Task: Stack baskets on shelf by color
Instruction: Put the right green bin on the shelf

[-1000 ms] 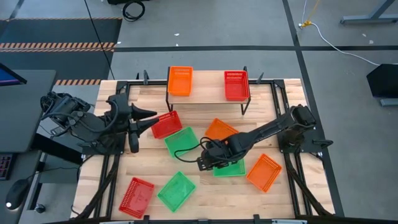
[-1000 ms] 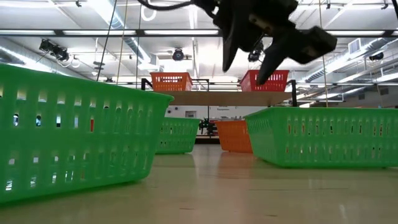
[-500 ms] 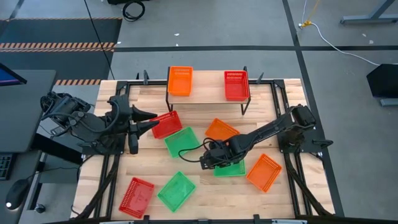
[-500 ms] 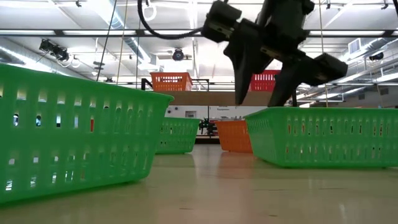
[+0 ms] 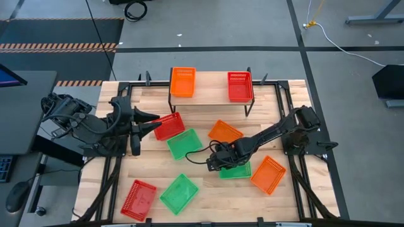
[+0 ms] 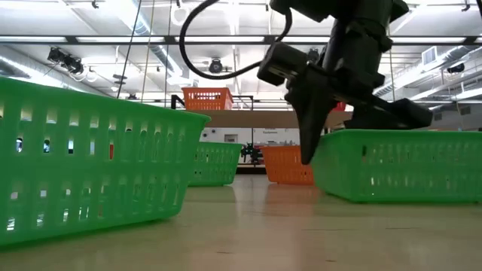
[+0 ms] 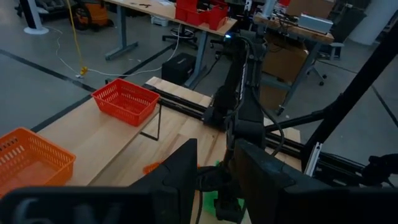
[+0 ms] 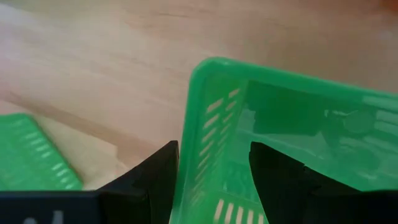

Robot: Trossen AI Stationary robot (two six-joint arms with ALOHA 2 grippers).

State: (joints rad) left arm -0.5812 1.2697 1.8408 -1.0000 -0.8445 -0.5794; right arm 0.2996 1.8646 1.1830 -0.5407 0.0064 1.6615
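— While the green basket [image 5: 236,169] sat on the table [image 5: 208,195] right of centre, where were the fingers?
— The right gripper [image 5: 214,164] was down at its left end wall. In the right wrist view one finger [image 8: 152,180] stood outside that wall [image 8: 202,155] and the other [image 8: 280,174] inside the basket, so the wall lay in the gap between them. The fingers were spread; I could not tell whether either touched the plastic.
— And from table height?
— The right gripper [image 6: 320,98] came down from above, one finger hanging just in front of the green basket [image 6: 399,162].
— What lay around it?
— An orange basket [image 5: 225,132] just behind it, another orange one [image 5: 267,174] beside it on the right, and a second green basket [image 5: 184,144] to its left. A third green basket [image 5: 179,193] and a red basket [image 5: 139,199] lay near the front edge.
— The shelf?
— The shelf [image 5: 211,89] stood at the back, with an orange basket [image 5: 183,82] on its left end and a red one [image 5: 240,86] on its right end; the middle was bare wood.
— The other arm?
— The left gripper [image 5: 153,122] hung at the table's left side with its fingers spread, the tips high above the table, holding nothing.
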